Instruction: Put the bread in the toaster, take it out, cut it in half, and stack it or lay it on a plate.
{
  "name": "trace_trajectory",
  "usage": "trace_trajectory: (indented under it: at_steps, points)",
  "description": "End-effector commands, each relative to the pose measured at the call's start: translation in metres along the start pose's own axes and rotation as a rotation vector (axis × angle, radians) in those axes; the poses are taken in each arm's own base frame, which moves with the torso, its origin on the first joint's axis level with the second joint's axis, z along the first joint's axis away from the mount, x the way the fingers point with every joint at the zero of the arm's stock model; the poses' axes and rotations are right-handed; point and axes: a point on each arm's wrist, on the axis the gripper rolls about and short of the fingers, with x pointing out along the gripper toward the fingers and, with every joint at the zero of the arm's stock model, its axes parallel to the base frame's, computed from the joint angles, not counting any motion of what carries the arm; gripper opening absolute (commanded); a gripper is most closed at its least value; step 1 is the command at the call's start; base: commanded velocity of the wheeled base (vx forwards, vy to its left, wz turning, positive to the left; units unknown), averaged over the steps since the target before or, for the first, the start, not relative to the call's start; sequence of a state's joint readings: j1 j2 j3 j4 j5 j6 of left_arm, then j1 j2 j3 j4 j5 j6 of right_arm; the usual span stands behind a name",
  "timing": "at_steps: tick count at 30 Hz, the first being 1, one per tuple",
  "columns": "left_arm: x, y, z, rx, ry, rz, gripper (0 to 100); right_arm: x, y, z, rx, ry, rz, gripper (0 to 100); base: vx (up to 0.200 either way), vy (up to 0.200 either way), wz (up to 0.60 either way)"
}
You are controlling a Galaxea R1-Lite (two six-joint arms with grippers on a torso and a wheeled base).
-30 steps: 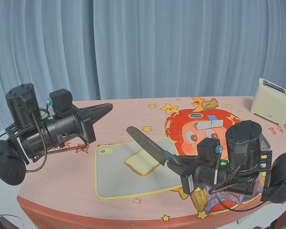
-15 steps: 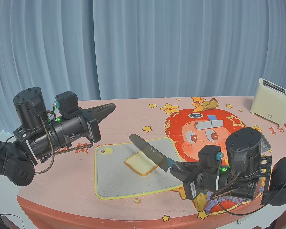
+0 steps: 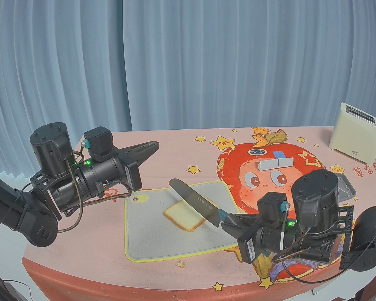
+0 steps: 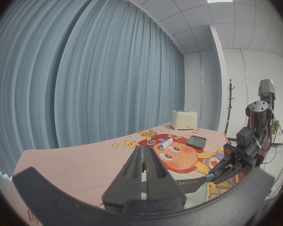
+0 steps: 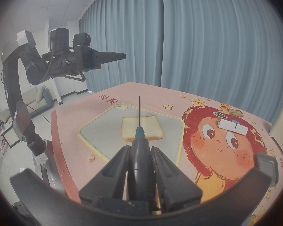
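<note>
A slice of bread [image 3: 186, 215] [image 5: 142, 128] lies flat on the grey cutting board [image 3: 154, 235] [image 5: 103, 130]. My right gripper [image 3: 229, 222] [image 5: 141, 156] is shut on the handle of a knife [image 3: 195, 197] [image 5: 139, 111], whose blade hangs over the middle of the bread, edge down. My left gripper [image 3: 153, 146] [image 4: 144, 154] is shut and holds nothing; it hovers above the table to the left of the board. The cream toaster [image 3: 356, 133] [image 4: 183, 120] stands at the far right corner. A dark tray-like plate [image 3: 345, 186] [image 4: 196, 141] lies behind my right arm.
A crumb [image 3: 180, 264] [image 5: 91, 157] lies on the tablecloth near the front edge. Two pale tape strips [image 3: 275, 163] [image 5: 233, 126] sit on the cartoon print. Blue curtains hang behind the table.
My left arm has moved right, toward the board, its gripper still shut. The knife blade has lowered a little and shifted slightly over the bread.
</note>
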State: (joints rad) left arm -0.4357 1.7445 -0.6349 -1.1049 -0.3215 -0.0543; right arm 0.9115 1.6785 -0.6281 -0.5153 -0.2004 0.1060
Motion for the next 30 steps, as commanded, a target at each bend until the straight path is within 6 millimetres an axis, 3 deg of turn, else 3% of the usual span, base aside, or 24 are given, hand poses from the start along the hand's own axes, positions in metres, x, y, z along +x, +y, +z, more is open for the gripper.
trace_trajectory:
  at_steps: [1, 12, 17, 30]
  points:
    - [0.009, 0.002, -0.012, -0.012, 0.034, 0.0, 0, 0.001, 0.001, -0.001, -0.002, 0.006, 0.0, 0, 0.0, 0.0, 0.0]
    - [0.029, -0.004, -0.036, -0.016, 0.062, -0.037, 0, 0.002, 0.002, -0.003, -0.009, 0.013, 0.0, 0, 0.0, 0.0, 0.0]
    - [0.033, -0.024, -0.043, 0.022, 0.059, -0.098, 0, 0.001, 0.001, -0.003, -0.012, 0.011, -0.007, 0, 0.0, 0.0, 0.0]
    - [0.044, -0.028, -0.063, 0.014, 0.112, -0.078, 0, 0.001, 0.005, -0.003, -0.017, 0.012, 0.003, 0, 0.0, 0.0, 0.0]
